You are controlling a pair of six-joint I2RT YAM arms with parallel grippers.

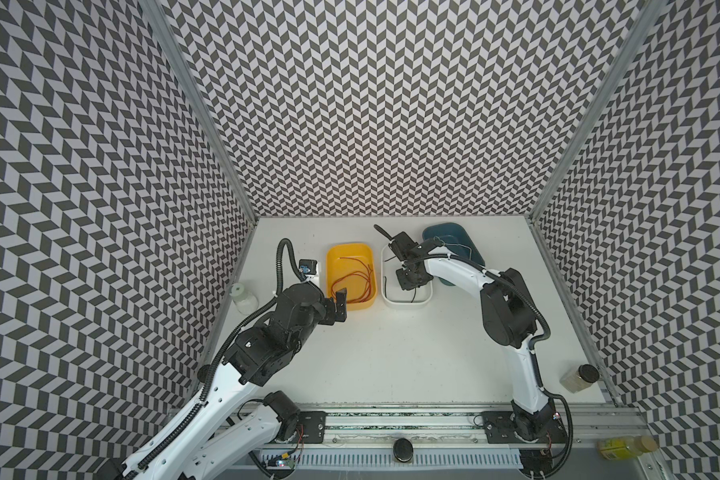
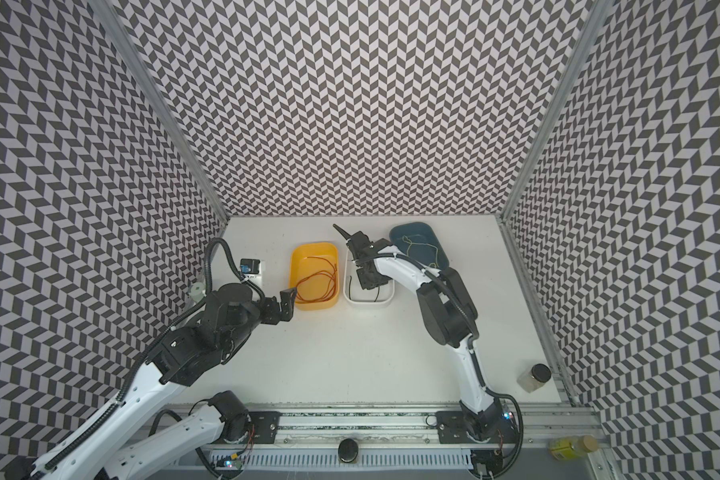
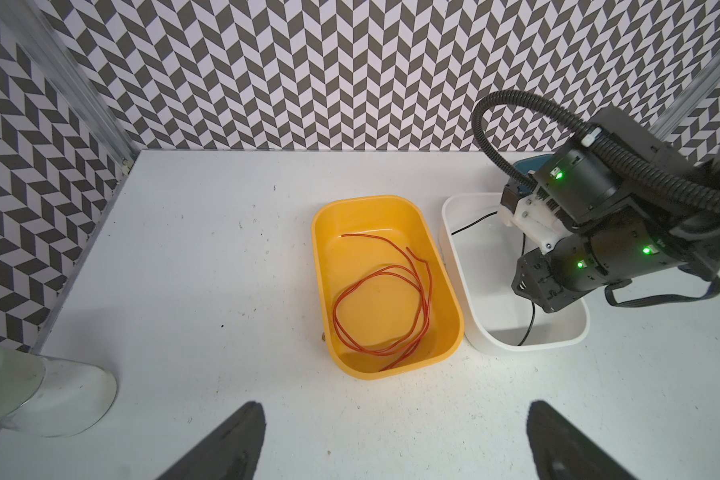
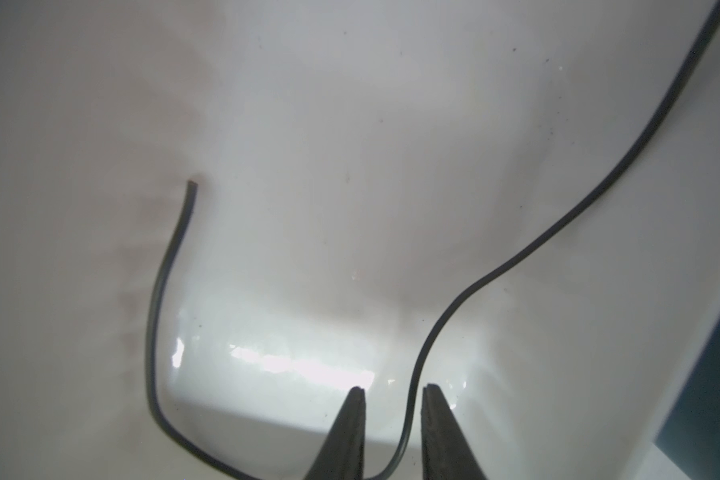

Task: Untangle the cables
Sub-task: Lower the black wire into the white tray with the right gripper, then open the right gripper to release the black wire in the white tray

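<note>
Each of the cables lies in a tray of its own. The red cable (image 1: 352, 278) (image 3: 381, 299) is coiled in the yellow tray (image 1: 333, 257). A black cable (image 4: 516, 257) (image 3: 528, 328) lies in the white tray (image 1: 404, 302), and a pale yellow cable (image 2: 418, 247) in the blue tray (image 2: 429, 230). My right gripper (image 4: 393, 388) (image 1: 408, 286) reaches down into the white tray. Its jaws stand a little apart, and the black cable runs loose through the gap, so it is open. My left gripper (image 3: 395, 405) (image 1: 339, 309) hovers wide open and empty beside the yellow tray's near left corner.
A clear jar (image 1: 242, 297) stands by the left wall and a dark-lidded jar (image 1: 578, 376) by the right wall. A yellow bottle (image 1: 624, 449) lies off the table at the front right.
</note>
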